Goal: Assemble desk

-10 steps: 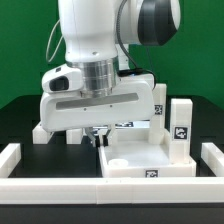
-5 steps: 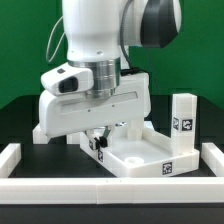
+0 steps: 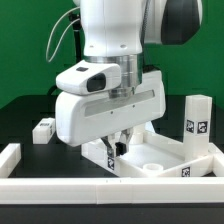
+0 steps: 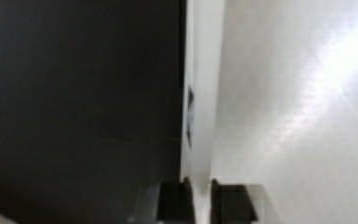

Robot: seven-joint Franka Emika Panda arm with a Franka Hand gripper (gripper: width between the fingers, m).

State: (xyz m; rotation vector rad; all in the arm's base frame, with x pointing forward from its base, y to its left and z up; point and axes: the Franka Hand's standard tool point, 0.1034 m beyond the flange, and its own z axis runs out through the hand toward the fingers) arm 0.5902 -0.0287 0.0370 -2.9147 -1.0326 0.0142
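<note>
The pincer (image 3: 113, 149) is clenching the rim of the tabletop (image 3: 165, 152), which is lying hollow-side up on the surface (image 3: 22, 114), long axis crossing the exterior view. An upright leg (image 3: 197, 122) is standing in one corner of it, and a second leg (image 3: 43, 129) is lying well apart.

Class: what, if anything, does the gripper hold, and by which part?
The gripper clamps the tabletop by its raised rim, at the exterior view's left end.
</note>
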